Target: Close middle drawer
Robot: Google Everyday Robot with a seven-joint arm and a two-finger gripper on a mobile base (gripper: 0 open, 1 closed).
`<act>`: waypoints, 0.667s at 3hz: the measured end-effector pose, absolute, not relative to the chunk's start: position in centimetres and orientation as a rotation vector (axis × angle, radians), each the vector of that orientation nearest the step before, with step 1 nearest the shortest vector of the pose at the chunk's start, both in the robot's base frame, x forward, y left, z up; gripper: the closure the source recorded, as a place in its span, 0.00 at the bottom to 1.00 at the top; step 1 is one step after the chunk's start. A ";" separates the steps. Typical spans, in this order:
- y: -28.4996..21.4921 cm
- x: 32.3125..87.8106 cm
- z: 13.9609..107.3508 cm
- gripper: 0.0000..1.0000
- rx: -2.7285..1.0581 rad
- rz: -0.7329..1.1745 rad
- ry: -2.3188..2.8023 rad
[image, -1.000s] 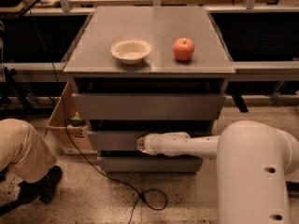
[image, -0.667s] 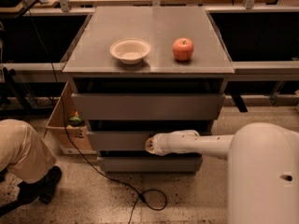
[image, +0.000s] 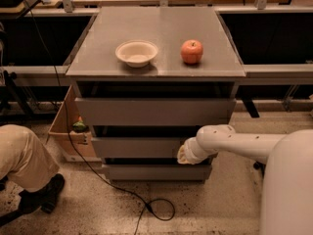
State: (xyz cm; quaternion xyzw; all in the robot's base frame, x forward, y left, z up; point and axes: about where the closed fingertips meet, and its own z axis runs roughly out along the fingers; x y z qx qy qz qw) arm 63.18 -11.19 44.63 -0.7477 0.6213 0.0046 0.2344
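The middle drawer is the second grey flat front of the cabinet, below the taller top drawer front and above the lowest front. Its front sits about in line with the other fronts. My gripper is at the end of the white arm, which reaches in from the right. It is moving in front of the right part of the middle drawer front.
A cream bowl and a red apple stand on the cabinet top. A person's leg and shoe are at lower left. A cardboard box stands left of the cabinet. A black cable lies on the floor.
My arm and gripper have shifted to the right along the middle drawer front. The robot body has also moved right in the view.
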 end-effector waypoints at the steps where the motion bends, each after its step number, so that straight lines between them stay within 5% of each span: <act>1: -14.7 60.4 45.1 1.00 -2.138 0.043 1.843; 2: -15.3 59.6 44.9 1.00 -2.159 0.064 1.867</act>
